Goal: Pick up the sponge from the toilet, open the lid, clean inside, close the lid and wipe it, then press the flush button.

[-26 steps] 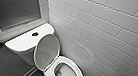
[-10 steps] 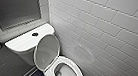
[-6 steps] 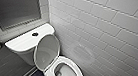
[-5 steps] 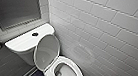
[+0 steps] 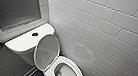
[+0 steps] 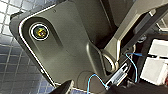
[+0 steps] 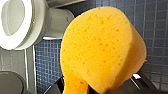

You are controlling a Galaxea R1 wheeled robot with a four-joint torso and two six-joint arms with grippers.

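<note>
Beside one toilet [image 5: 24,42], lid [image 5: 47,50] raised, right hand [image 7: 86,88] pinching one sponge [image 7: 100,47]; left hand [image 6: 91,90] state unclear.

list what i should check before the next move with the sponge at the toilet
1. sponge held in right tool: ok, its narrow end is pinched there
2. lid up: ok, it stands raised in front of the tank
3. bowl uncovered: ok, nothing lies across it
4. bowl clean inside: cannot tell
5. flush button free: ok, nothing sits on it
</note>
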